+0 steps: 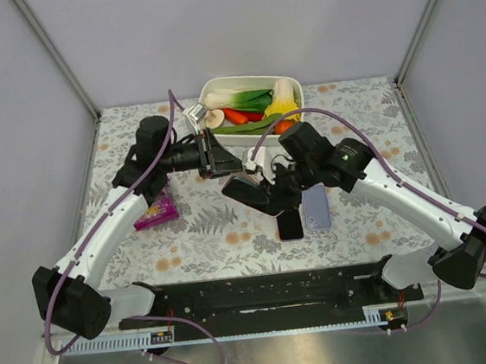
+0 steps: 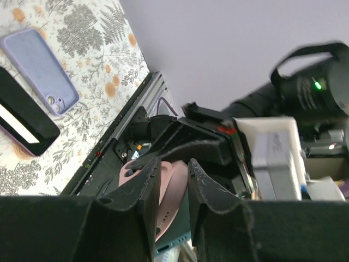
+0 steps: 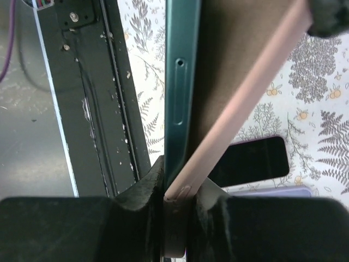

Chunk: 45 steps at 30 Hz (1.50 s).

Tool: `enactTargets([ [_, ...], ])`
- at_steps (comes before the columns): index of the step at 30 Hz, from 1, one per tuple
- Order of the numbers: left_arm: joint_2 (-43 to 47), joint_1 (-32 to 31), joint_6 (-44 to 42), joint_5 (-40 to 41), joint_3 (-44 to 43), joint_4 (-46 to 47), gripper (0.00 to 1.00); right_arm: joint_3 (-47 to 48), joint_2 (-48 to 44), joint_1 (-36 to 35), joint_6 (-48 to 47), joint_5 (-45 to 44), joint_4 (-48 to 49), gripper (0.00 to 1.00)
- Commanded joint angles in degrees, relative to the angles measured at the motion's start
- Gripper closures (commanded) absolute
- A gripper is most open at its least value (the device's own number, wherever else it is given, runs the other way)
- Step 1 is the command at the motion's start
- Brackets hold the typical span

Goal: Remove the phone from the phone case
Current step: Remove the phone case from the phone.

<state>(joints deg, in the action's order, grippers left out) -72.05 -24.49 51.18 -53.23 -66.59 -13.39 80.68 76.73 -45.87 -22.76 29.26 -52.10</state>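
You were midway through the peel: the case was partly off and the phone was not yet free. On the left, your left claw (image 2: 174, 169) stood nearly closed, its fingers nipping the loose lip of the pink phone case (image 2: 170, 191) in the air above the table. Between the two claws, the case bowed away from the teal phone (image 3: 177, 82), gaping at the far end and meeting it only at the near end. On the right, your right claw (image 3: 177, 188) was clamped tight on that near end, with both the phone and the case edge between its fingers. As I judge it, the next move called for the left claw to draw the case off sideways while the right claw held firm. That grip pinned the case too, so it might have needed shifting onto the phone alone.
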Motion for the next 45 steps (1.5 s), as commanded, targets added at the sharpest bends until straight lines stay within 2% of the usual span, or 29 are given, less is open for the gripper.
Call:
enactTargets([
  [1,-4.9,2.1,2.1,13.3,3.7,-6.2,1.00,8.1,-2.8,-3.7,-7.6,2.2,7.3,1.00],
  [10,-4.2,2.0,-1.2,10.7,3.7,-3.0,1.00,8.9,-2.4,-3.4,-6.3,2.8,7.0,1.00],
  [17,-1.3,0.3,-13.3,5.5,-1.6,-5.9,1.00,8.4,-2.2,0.8,1.7,8.8,10.8,1.00],
  [23,0.5,-2.1,-23.9,3.8,-0.5,-8.7,1.00,8.3,-1.9,4.9,8.7,15.6,14.9,1.00],
  [31,1.9,-4.7,-34.6,2.8,0.1,-13.3,1.00,7.5,-1.8,8.0,14.3,21.9,19.3,1.00],
  [38,2.8,-5.0,-41.2,-0.2,0.1,-17.2,1.00,6.8,-1.8,8.8,15.7,23.0,20.7,1.00],
  [39,3.0,-5.0,-42.2,-1.2,0.0,-17.9,0.98,6.7,-1.9,8.9,15.6,23.0,20.8,1.00],
  [43,3.5,-4.9,-46.1,-5.0,-0.7,-20.8,0.72,5.9,-2.5,9.1,15.6,22.5,21.0,1.00],
  [45,3.7,-4.9,-47.4,-6.4,-1.3,-22.2,0.63,5.5,-2.7,9.2,15.4,22.2,21.1,1.00],
])
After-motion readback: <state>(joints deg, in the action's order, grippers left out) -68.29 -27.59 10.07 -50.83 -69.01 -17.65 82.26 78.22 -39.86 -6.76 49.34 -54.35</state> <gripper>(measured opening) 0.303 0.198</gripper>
